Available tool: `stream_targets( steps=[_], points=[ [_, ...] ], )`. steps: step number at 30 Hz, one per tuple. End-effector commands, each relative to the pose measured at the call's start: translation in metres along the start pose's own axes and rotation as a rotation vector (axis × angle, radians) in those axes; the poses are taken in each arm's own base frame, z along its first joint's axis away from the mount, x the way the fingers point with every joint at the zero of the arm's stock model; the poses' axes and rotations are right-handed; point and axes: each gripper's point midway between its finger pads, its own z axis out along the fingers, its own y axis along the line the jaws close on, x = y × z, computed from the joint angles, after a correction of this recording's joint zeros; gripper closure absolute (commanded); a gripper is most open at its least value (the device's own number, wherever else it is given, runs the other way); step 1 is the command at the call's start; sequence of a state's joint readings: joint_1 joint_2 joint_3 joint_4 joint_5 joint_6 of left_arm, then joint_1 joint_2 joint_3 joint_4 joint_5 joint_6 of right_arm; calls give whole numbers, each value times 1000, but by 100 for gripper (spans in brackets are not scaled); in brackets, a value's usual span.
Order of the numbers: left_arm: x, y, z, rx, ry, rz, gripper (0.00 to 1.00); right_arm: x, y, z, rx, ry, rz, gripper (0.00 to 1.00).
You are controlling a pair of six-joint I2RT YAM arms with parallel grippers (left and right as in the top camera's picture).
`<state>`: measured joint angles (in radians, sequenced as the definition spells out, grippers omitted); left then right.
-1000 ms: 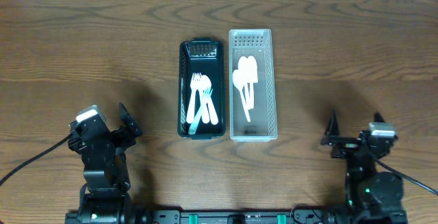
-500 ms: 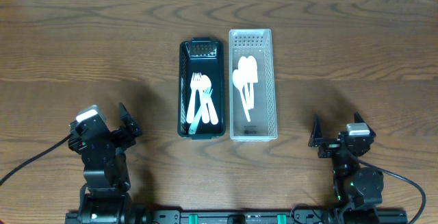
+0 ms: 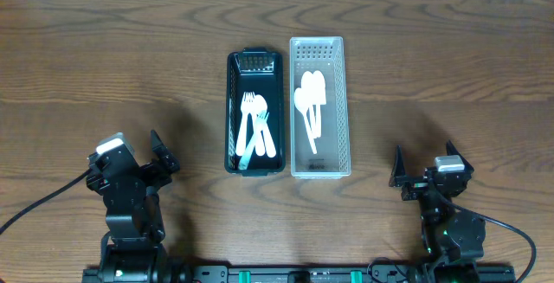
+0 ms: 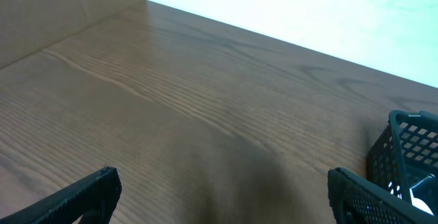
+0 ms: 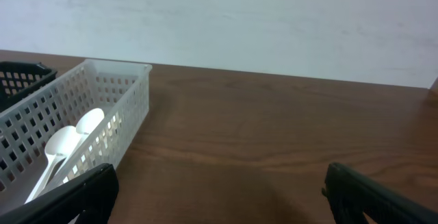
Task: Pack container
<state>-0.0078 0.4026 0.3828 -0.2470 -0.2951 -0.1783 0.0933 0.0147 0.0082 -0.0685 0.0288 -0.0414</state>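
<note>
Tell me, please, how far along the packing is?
Done: forks lie in the black basket, spoons in the white basket. In hand: nothing; left pincer and right pincer both stand open, apart from the baskets. Left: no loose cutlery visible, so seemingly little.

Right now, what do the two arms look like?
The left arm and right arm are black, each with a pale grey block by the wrist, dark tapered fingers and a black cable running off sideways.

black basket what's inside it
Inside the black basket lies a small pile of white plastic cutlery, forks among it, tines toward the far end. The pieces overlap, so the exact count and whatever lies beneath them cannot be seen.
</note>
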Motion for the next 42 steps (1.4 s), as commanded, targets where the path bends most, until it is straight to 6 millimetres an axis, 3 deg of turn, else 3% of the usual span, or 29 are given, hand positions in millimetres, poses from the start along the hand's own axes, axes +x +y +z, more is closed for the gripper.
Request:
stream_targets(
  steps=[1, 15, 19, 23, 27, 34, 37, 42],
  points=[
    [-5, 0, -2, -3, -16, 13, 2, 1, -1, 0, -1, -2, -15, 1],
    [-6, 1, -4, -2, -20, 12, 2, 1, -1, 0, -1, -2, -15, 1],
    [-1, 4, -12, 1, -10, 15, 2, 1, -1, 0, -1, -2, -15, 1],
    [24, -22, -35, 204, 64, 24, 2, 1, -1, 0, -1, -2, -15, 1],
    [46, -41, -47, 356, 61, 146, 2, 1, -1, 0, -1, -2, -15, 1],
    [60, -66, -30, 479, -65, 229, 2, 1, -1, 0, -1, -2, -15, 1],
    [75, -74, -23, 527, -85, 299, 2, 1, -1, 0, -1, -2, -15, 1],
    [76, -75, -22, 526, -114, 383, 2, 1, -1, 0, -1, -2, -15, 1]
  ],
)
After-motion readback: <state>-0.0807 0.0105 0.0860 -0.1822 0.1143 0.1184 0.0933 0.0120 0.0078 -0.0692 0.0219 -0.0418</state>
